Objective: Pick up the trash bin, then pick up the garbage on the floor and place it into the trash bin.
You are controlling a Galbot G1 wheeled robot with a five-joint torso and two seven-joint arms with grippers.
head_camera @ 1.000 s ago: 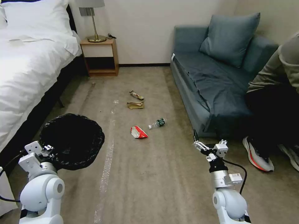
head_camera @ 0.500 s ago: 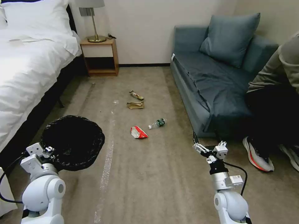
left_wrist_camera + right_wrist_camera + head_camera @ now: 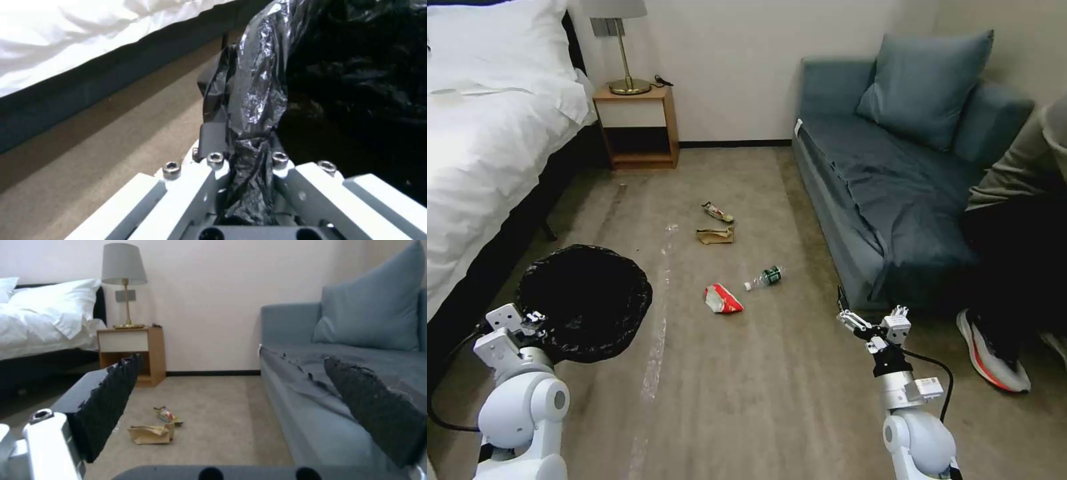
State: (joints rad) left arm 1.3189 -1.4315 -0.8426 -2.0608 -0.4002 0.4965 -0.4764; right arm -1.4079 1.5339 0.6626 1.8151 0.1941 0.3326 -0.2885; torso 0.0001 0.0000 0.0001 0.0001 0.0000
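The trash bin (image 3: 585, 303), draped in a crinkled black bag, hangs low at my left beside the bed. My left gripper (image 3: 534, 321) is shut on its near rim, and the left wrist view shows the bag (image 3: 253, 100) pinched between the fingers. The garbage lies on the carpet ahead: a red-and-white snack bag (image 3: 722, 299), a clear bottle (image 3: 766, 277) with a green label, a crumpled brown paper bag (image 3: 716, 235) and a shiny wrapper (image 3: 718, 212). My right gripper (image 3: 867, 319) stands open and empty near the sofa's front corner, right of the bottle. Its pads (image 3: 111, 400) frame the paper bag (image 3: 151, 434) and wrapper (image 3: 166, 414).
A white bed (image 3: 487, 147) runs along the left and a blue sofa (image 3: 887, 180) along the right. A wooden nightstand (image 3: 637, 127) with a lamp stands at the back wall. Open carpet lies between bed and sofa around the litter.
The whole head view has shifted, with the litter and sofa now lower in the picture, so the camera moved. The left gripper keeps its hold on the bin. The right gripper stays open.
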